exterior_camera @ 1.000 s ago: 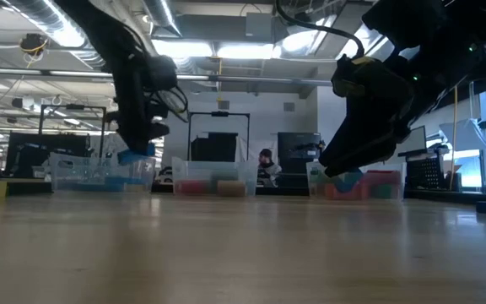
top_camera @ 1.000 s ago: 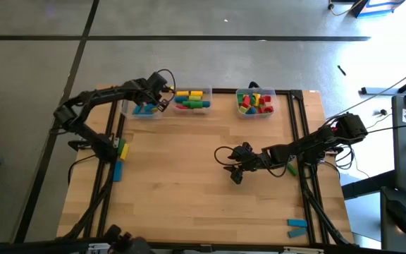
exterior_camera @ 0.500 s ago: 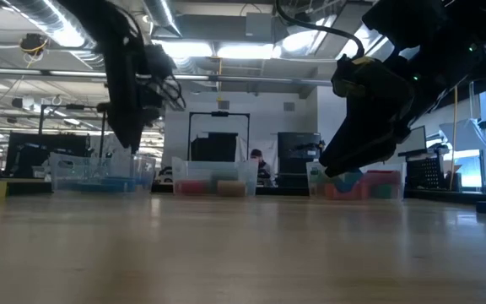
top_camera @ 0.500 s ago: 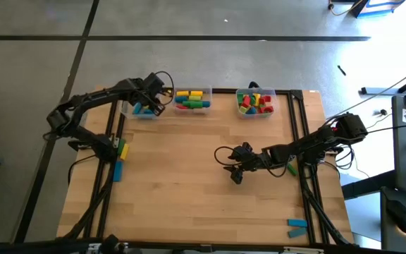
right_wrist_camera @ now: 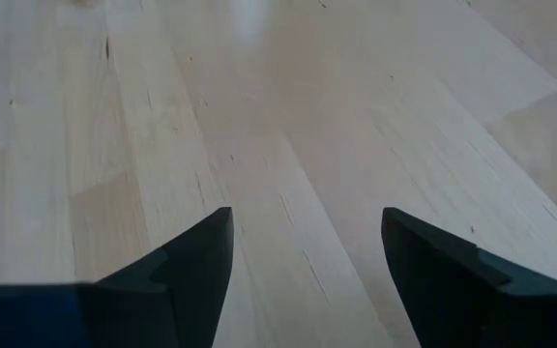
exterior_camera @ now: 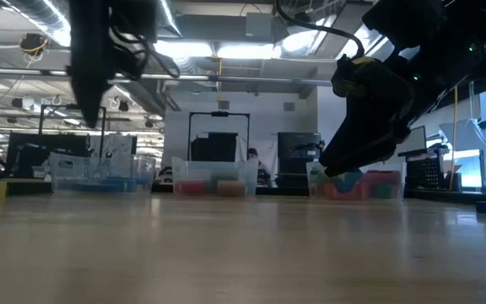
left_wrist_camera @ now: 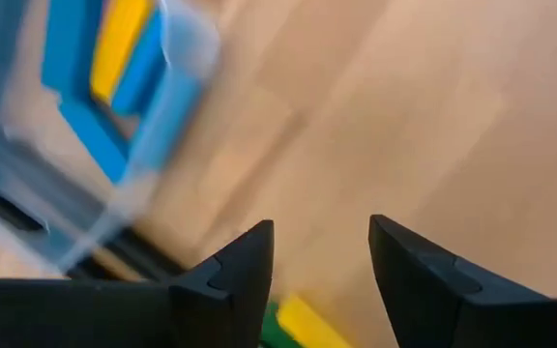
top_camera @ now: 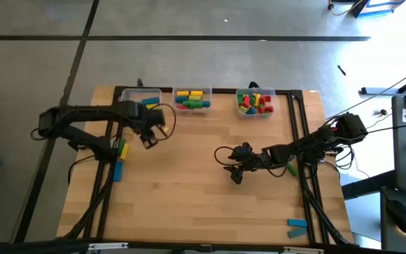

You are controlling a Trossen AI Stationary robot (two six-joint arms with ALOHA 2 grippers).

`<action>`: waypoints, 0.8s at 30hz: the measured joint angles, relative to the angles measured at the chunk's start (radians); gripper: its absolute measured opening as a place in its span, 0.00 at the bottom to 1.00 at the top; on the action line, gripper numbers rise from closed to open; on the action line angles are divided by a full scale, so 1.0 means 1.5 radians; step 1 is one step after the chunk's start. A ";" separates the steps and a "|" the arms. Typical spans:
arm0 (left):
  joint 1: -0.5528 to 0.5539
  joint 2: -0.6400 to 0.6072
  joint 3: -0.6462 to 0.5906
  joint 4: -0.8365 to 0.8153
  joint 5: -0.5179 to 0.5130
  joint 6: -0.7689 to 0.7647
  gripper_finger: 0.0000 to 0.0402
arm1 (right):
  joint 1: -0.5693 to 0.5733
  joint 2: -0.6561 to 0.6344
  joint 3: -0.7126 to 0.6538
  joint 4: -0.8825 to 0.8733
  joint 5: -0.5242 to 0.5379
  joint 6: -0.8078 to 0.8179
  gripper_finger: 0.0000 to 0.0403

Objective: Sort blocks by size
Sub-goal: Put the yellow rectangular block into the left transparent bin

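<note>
Three clear bins stand along the table's far edge. The left bin (top_camera: pixel 139 97) holds blue and yellow blocks (left_wrist_camera: pixel 95 87); the middle bin (top_camera: pixel 192 99) and the right bin (top_camera: pixel 255 102) hold mixed-colour blocks. My left gripper (top_camera: pixel 149 139) hangs open and empty above the table, nearer than the left bin, its fingers (left_wrist_camera: pixel 240 261) pointing steeply down. A yellow and a green block (top_camera: pixel 122 148) and a blue one (top_camera: pixel 117 170) lie by the table's left edge. My right gripper (top_camera: pixel 234 171) waits open over the middle of the table, holding nothing.
A green block (top_camera: pixel 291 168) lies by the right arm. Two blue blocks lie at the near right corner. Bare wood lies between the two grippers and toward the near edge. Black frame rails run along the table's left and right sides.
My left gripper held a blue block over the left bin, opened and let it fall in. It has then swung away from the bin toward the table's near edge, rising a little and turning. My right arm has kept still.
</note>
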State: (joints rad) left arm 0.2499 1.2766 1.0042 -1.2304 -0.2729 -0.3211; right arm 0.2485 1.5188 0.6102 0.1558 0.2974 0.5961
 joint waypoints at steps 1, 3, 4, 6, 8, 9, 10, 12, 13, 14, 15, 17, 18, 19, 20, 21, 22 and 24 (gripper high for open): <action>-0.019 0.000 0.000 -0.016 0.000 -0.024 0.40 | 0.000 0.000 0.000 0.000 0.000 0.000 0.64; -0.050 0.001 0.000 -0.046 0.000 -0.081 0.39 | 0.000 0.000 0.000 0.000 0.000 0.000 0.64; -0.064 0.001 -0.001 -0.056 -0.001 -0.107 0.39 | 0.000 0.000 0.000 0.000 0.000 0.000 0.64; -0.088 0.001 -0.015 -0.056 -0.002 -0.153 0.38 | 0.000 0.000 0.000 0.000 0.000 0.001 0.64; -0.107 0.001 -0.040 -0.059 -0.002 -0.188 0.36 | 0.000 0.000 0.000 0.000 0.000 0.001 0.64; -0.115 0.001 -0.056 -0.059 -0.002 -0.204 0.35 | 0.000 0.000 0.000 0.000 0.000 0.001 0.64; -0.122 0.001 -0.072 -0.059 -0.002 -0.214 0.34 | 0.000 0.000 0.000 0.000 0.000 0.001 0.64; -0.133 0.001 -0.103 -0.059 -0.002 -0.230 0.32 | 0.000 0.000 0.000 0.000 0.000 0.001 0.64; -0.138 0.001 -0.117 -0.059 -0.002 -0.242 0.31 | 0.000 0.000 0.000 0.000 0.000 0.001 0.64; -0.143 0.001 -0.129 -0.057 -0.002 -0.257 0.29 | 0.000 0.000 0.000 0.000 0.000 0.001 0.64; -0.149 0.001 -0.141 -0.051 -0.002 -0.270 0.28 | 0.000 0.000 0.000 0.001 0.000 0.001 0.64; -0.159 0.001 -0.162 -0.035 0.011 -0.284 0.24 | 0.000 0.000 0.000 0.003 0.000 0.001 0.64; -0.162 0.001 -0.171 -0.026 0.014 -0.287 0.22 | 0.000 0.000 0.000 0.003 0.001 0.001 0.64; -0.165 0.002 -0.180 -0.020 0.014 -0.287 0.20 | 0.000 0.000 0.000 0.003 0.002 0.001 0.64; -0.167 0.003 -0.188 -0.018 0.015 -0.287 0.17 | 0.000 0.000 0.000 0.004 0.004 0.001 0.64; -0.169 0.008 -0.194 -0.020 0.015 -0.288 0.15 | 0.000 0.000 0.000 0.005 0.004 0.001 0.64; -0.171 0.013 -0.199 -0.020 0.015 -0.289 0.12 | 0.000 0.000 0.000 0.006 0.005 0.001 0.64; -0.177 0.029 -0.207 -0.019 0.015 -0.285 0.06 | 0.000 0.000 0.000 0.006 0.008 0.001 0.64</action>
State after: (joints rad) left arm -0.0157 1.3200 0.6934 -1.2591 -0.2504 -0.7479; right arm 0.2485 1.5188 0.6102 0.1646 0.3090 0.5968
